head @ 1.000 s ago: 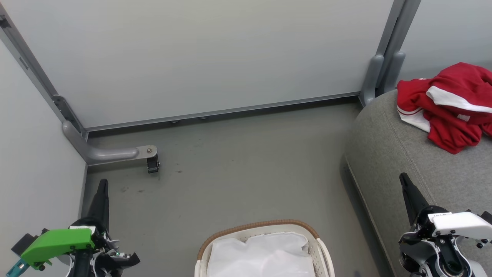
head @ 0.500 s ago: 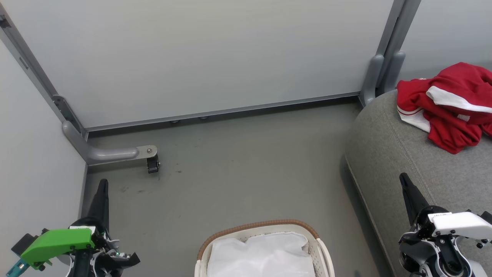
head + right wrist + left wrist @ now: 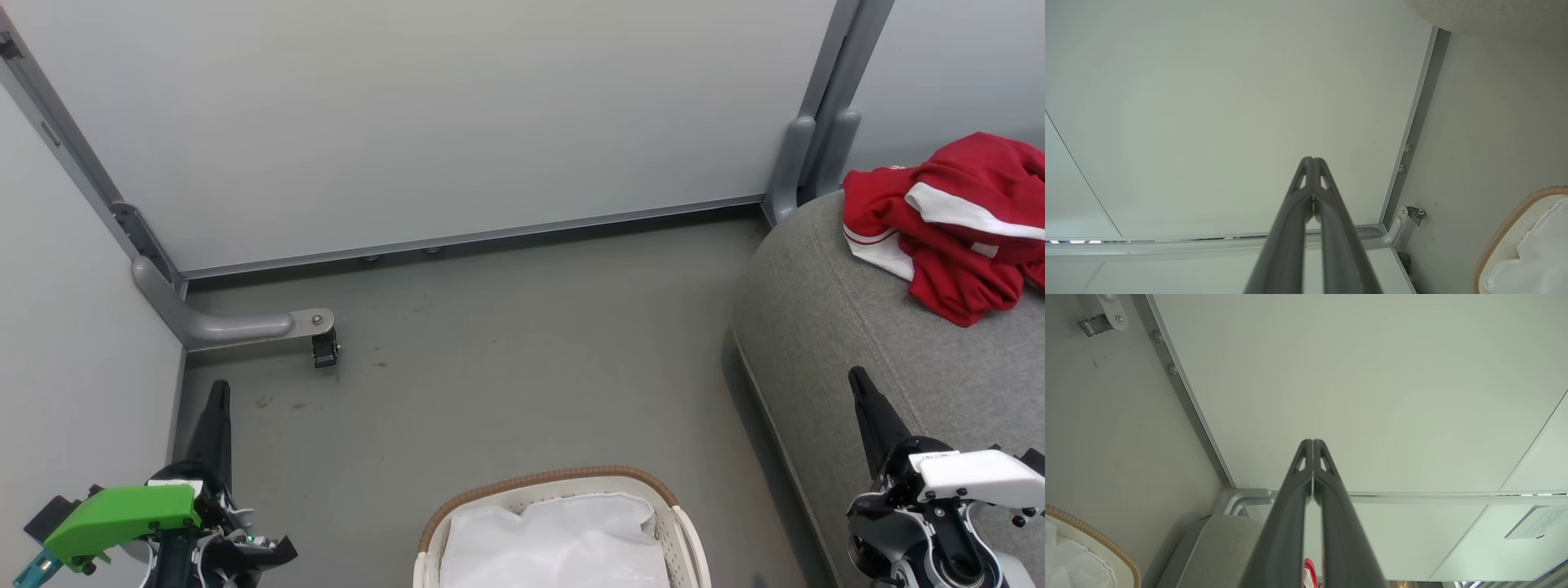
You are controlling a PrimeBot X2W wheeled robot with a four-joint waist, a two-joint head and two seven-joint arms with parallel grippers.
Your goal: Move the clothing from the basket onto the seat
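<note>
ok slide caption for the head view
Red clothing heaped on the grey seat, basket showing its white liner, left gripper and right gripper shut, empty.
</note>
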